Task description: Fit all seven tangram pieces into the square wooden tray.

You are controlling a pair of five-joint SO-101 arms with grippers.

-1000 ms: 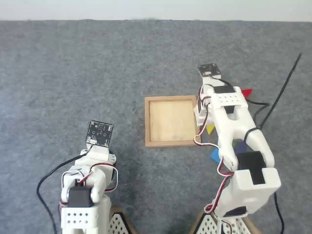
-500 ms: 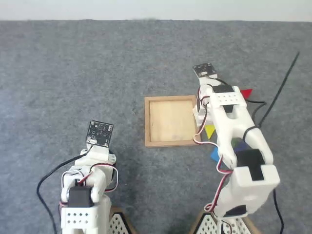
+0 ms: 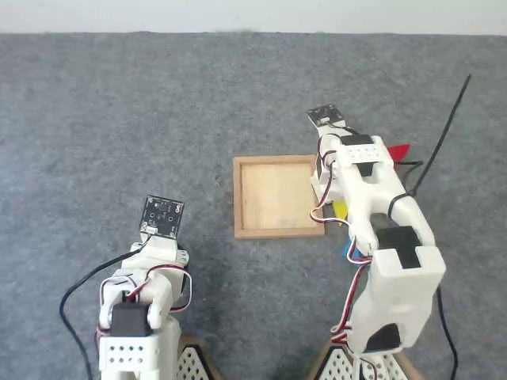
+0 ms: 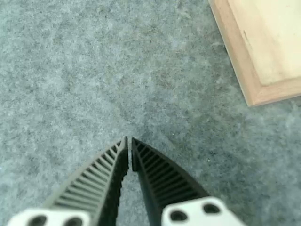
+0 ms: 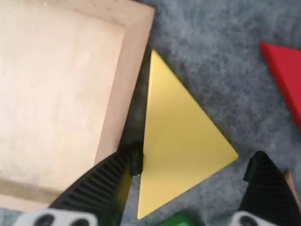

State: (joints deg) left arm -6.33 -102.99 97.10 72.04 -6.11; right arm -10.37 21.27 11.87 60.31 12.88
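Status, high view: wooden tray (image 3: 276, 232) mid-frame, empty; right arm (image 3: 372, 190) over its right rim, so the nearer one.

Left wrist view: left gripper (image 4: 128, 141) jaws clenched on nothing, tray corner upper right, well apart.

Right wrist view: right gripper (image 5: 196, 157) jaws spread astride yellow triangle (image 5: 174, 127). Its long edge runs along the tray wall, with one jaw in that tight gap. Open surface on the far side; red piece (image 5: 284, 70) upper right.

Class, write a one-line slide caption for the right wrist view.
Open right tool straddles the yellow triangle lying beside the wooden tray.
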